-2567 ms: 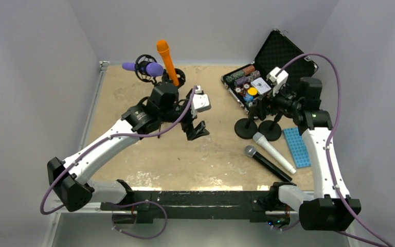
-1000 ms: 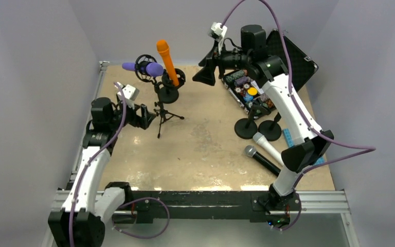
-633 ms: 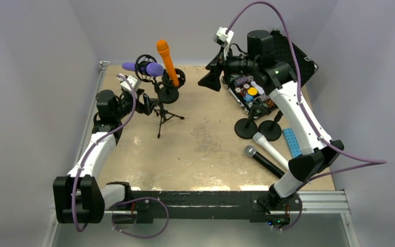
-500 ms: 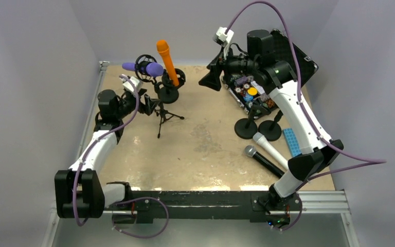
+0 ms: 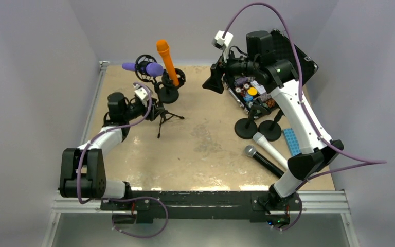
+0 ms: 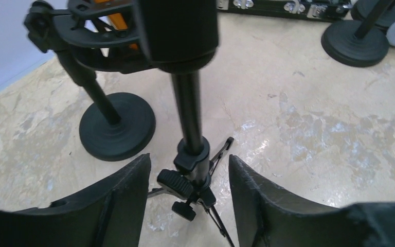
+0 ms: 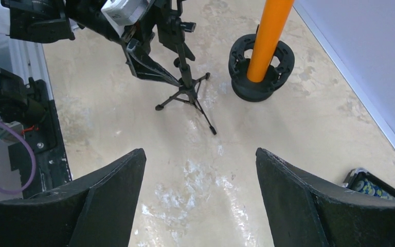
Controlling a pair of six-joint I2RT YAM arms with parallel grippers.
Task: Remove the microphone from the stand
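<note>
Purple microphone (image 5: 149, 67): seated in tripod stand (image 5: 160, 110), far-left corner; removal not done.
Left gripper (image 6: 187, 162): jaws apart, straddling stand pole low, gap either side.
Right gripper (image 7: 200, 152): jaws apart, empty, raised near far edge.
Remaining: grasp, lift out.

White arms (image 5: 301, 116), black joints (image 5: 259, 42), purple cables (image 5: 253, 4)

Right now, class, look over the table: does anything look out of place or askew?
A silver microphone and a black microphone lie loose on the table beside two round-base stands. The orange microphone leans in its mount rather than standing upright.
</note>
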